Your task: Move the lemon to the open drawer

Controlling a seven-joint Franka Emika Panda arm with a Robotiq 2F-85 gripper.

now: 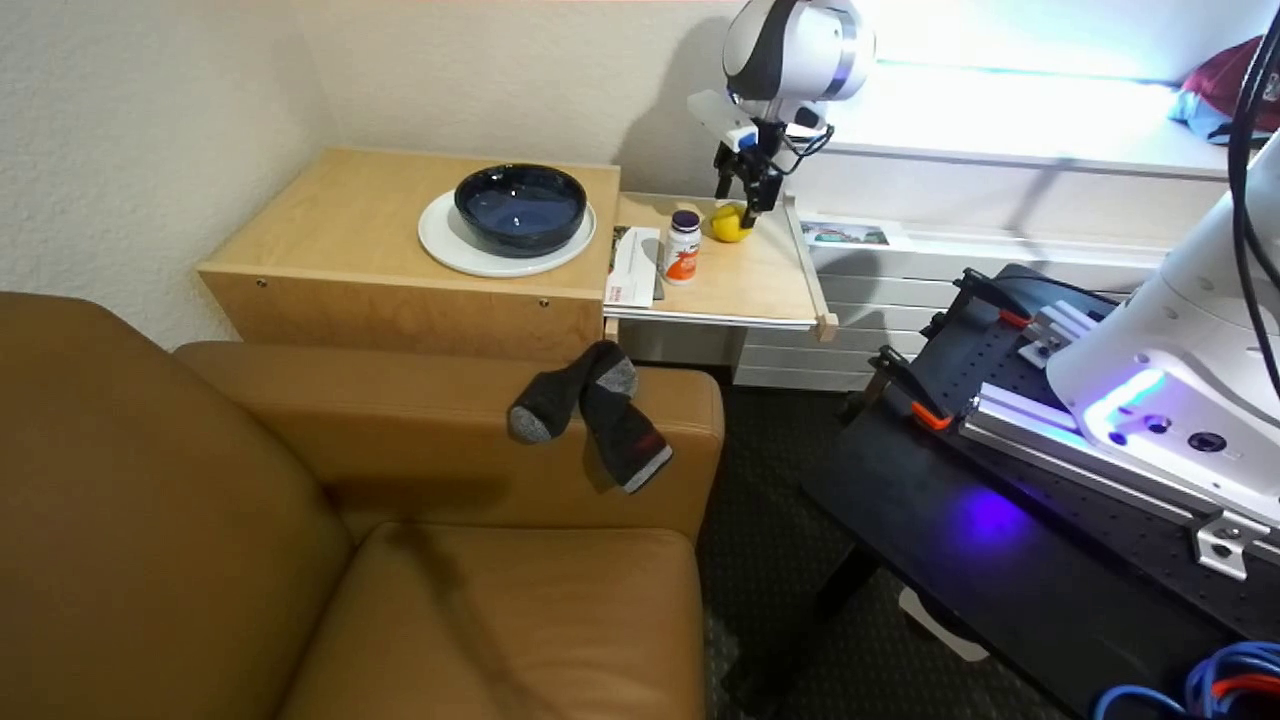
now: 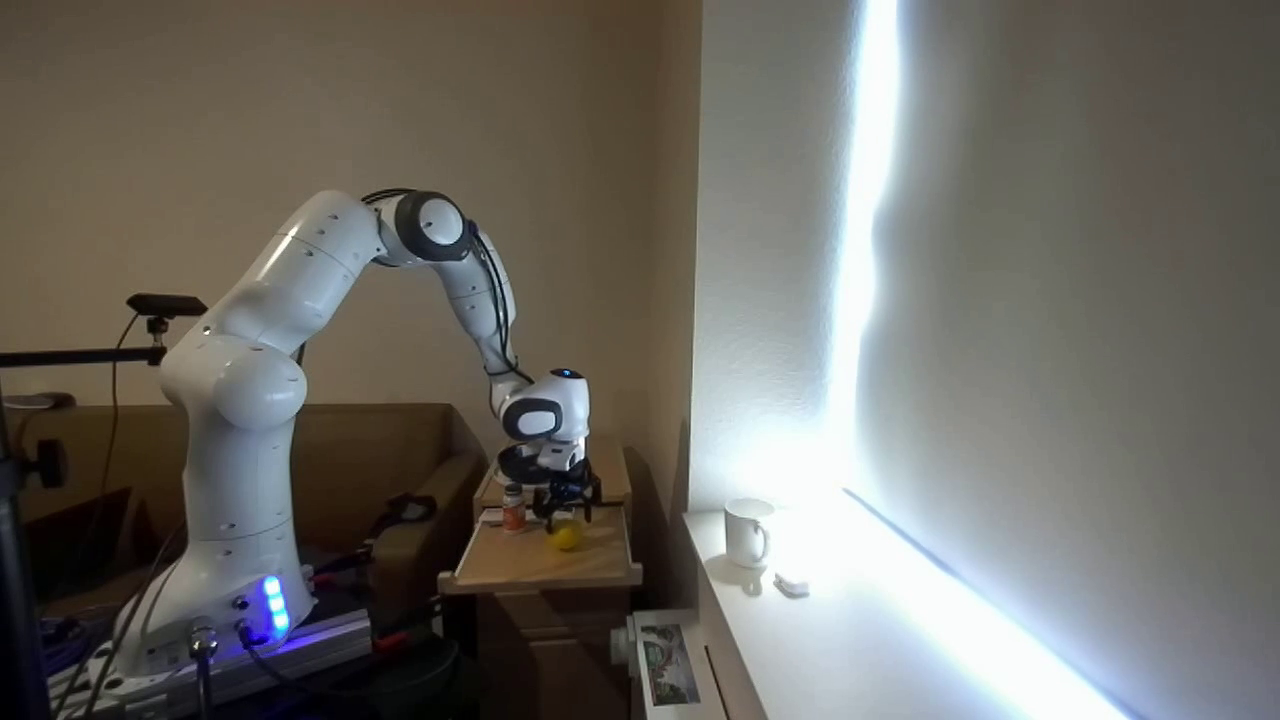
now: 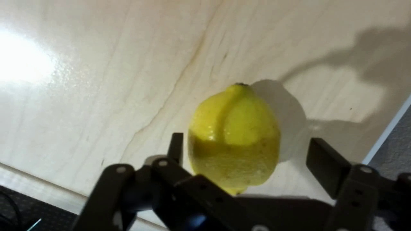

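The yellow lemon (image 1: 728,226) lies on the flat light-wood pull-out (image 1: 755,295) of the side table, also seen in an exterior view (image 2: 530,572). This pull-out is the only opened drawer part I can make out; drawer fronts show beneath it. My gripper (image 1: 735,208) is open, pointing down, its fingers low on both sides of the lemon. In the wrist view the lemon (image 3: 236,118) sits between the fingers, stem end up in the picture. The left finger is close beside it; a wider gap shows at the right finger. I see no grip on it.
A white bottle with a purple cap (image 1: 683,250) stands near the lemon, beside papers (image 1: 632,268). The dark bowl (image 1: 520,240) sits on the white plate (image 1: 438,243) on the side table. A raised rail (image 1: 803,262) edges the pull-out. Wall and windowsill (image 2: 790,640) are close by.
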